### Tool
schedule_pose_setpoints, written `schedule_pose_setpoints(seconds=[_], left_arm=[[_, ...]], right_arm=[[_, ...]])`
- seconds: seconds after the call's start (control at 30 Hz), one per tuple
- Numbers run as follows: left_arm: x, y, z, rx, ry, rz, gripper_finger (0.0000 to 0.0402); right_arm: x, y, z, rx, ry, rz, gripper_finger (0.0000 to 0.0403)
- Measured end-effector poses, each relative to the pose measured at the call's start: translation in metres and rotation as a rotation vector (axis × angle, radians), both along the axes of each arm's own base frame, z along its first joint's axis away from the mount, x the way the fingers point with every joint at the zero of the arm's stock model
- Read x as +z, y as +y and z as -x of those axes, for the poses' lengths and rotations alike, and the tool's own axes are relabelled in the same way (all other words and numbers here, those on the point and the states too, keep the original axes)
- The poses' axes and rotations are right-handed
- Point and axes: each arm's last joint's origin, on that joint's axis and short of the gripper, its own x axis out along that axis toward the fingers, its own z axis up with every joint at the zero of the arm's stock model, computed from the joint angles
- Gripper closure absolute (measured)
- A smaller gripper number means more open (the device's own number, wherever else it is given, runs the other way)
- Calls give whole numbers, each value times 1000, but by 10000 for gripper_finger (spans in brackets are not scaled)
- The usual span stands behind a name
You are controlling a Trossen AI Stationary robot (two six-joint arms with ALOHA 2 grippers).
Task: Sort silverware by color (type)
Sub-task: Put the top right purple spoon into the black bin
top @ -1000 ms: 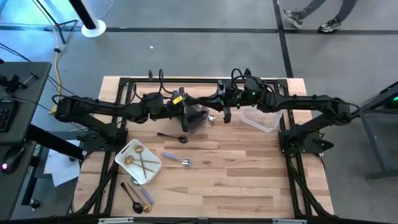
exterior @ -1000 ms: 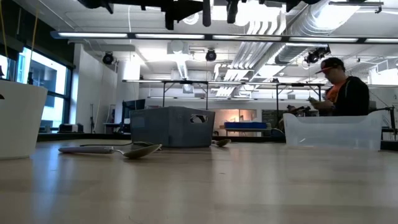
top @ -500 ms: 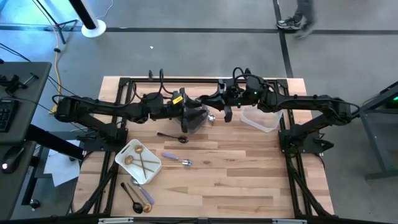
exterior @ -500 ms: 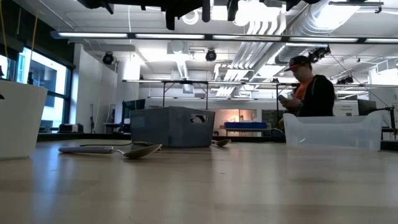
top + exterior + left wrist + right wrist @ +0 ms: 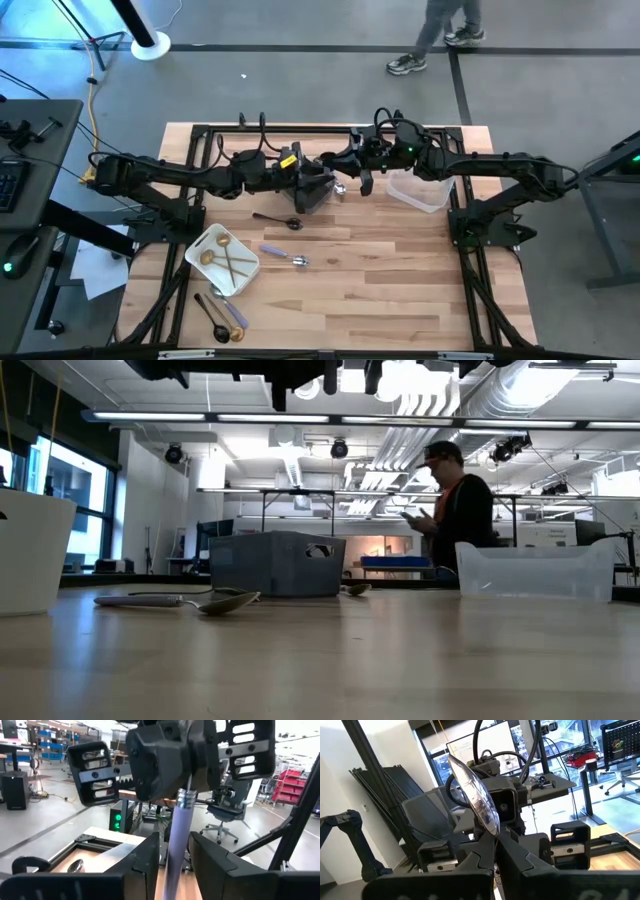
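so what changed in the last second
The left gripper edged right, toward the right gripper, which stays shut on the spoon; the spoon's lilac handle reaches into the left gripper. The person behind walked left. The other cutlery stayed put.

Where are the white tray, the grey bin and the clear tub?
white tray (image 5: 195,254), high view, on its left rim.
grey bin (image 5: 275,565), low view, on its front wall.
clear tub (image 5: 535,572), low view, on its front wall.
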Motion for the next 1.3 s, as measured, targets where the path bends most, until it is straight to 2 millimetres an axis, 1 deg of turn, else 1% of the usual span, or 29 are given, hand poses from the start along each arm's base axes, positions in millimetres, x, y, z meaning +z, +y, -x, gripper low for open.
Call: schedule_pose_setpoints(seconds=[0.13,0.27,0.3,0.67,0.73,0.8,0.87,0.97,1.03,1.17,1.3], left_arm=[[0,0,0,-4,4,-18,332],[-3,0,0,-5,31,-30,379],[-3,0,0,-4,34,-34,385],[-4,1,0,1,48,-48,385],[-4,2,0,4,51,-48,385],[-5,4,0,10,56,-47,385],[-5,4,0,15,56,-47,385],[-4,7,2,23,67,-46,385],[-3,8,4,39,74,-44,384],[-4,8,14,74,119,-50,380],[-3,8,29,91,117,-51,384]], right_arm=[[0,0,0,0,-1,2,403],[-1,0,0,4,7,4,403],[-1,0,0,6,9,4,403],[-3,0,0,4,35,-6,402],[-4,0,0,1,37,-4,397],[-4,-2,0,-8,41,-11,382],[-4,-4,0,-13,46,-30,359],[-6,-7,3,-26,82,-36,312],[-5,-9,6,-36,92,-3,279],[3,-12,23,-61,120,48,228],[11,-17,44,-98,164,49,205]])
